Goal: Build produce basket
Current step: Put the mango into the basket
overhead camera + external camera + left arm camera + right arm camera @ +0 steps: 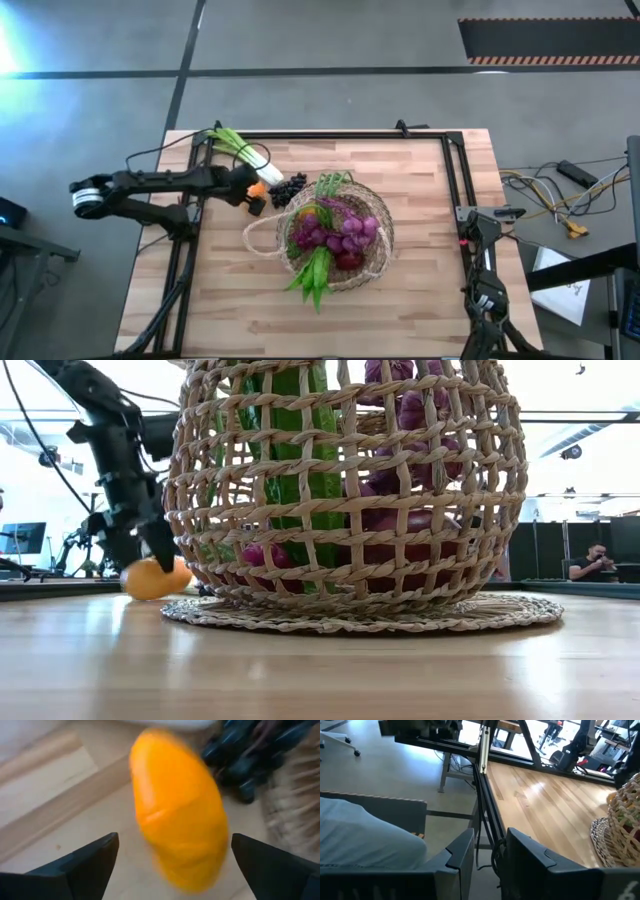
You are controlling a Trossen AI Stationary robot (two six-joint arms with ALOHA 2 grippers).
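Note:
An orange piece (177,815) lies on the table between the two fingers of my open left gripper (175,845), which stand either side of it with a gap to each. From above, the left gripper (256,197) is left of the wicker basket (375,215). The basket holds purple and pink-red bunches (335,232), long green leaves (315,275) and something red (348,260). Dark grapes (288,190) lie on the table between the orange piece and the basket. The white-green leek (245,152) lies behind them. My right gripper (489,845) waits partly open at the table's right edge.
The basket (350,490) stands on a flat woven base (500,612) in the table's middle. A thin loop handle (262,232) droops to its left. A black frame rail (455,170) runs along the table's far and side edges. Bare wood lies near and right of the basket.

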